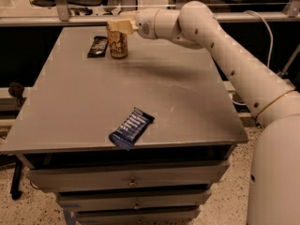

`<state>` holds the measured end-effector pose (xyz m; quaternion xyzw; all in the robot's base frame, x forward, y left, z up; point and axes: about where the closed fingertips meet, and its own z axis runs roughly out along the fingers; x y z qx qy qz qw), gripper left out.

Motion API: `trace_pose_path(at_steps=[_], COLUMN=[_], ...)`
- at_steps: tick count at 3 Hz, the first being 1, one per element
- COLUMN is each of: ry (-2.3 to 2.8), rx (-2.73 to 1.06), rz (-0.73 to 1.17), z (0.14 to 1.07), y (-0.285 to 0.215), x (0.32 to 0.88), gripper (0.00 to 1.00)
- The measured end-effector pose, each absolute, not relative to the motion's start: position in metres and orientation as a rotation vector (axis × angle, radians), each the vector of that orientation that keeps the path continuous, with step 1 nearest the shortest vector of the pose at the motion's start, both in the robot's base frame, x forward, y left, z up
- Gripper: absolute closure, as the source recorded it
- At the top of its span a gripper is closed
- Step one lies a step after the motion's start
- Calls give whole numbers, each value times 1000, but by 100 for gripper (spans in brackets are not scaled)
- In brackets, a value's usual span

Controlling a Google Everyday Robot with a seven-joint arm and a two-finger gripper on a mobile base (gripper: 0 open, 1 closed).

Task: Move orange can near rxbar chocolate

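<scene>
The orange can (118, 46) stands upright on the grey table (187, 97) at the far left. The rxbar chocolate (98, 46), a dark flat bar, lies just to the can's left, almost touching it. My gripper (118, 26) is at the top of the can and covers its lid. The white arm (225, 46) reaches in from the right, across the far edge of the table.
A blue-wrapped bar with white stripes (131, 128) lies near the table's front edge. Drawers (131, 179) sit under the tabletop. A glass partition and chairs stand behind the table. The robot's white body (276, 172) is at the right.
</scene>
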<state>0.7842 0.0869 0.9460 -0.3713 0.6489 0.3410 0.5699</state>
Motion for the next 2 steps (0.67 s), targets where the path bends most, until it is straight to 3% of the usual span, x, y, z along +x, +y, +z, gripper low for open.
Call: trace_pose_path(at_steps=[1,2], ry=[1528,1521], rx=[-866,-855], rz=[802,804], z=[946,950], y=[85,78], x=[785,782], gripper=[13,0])
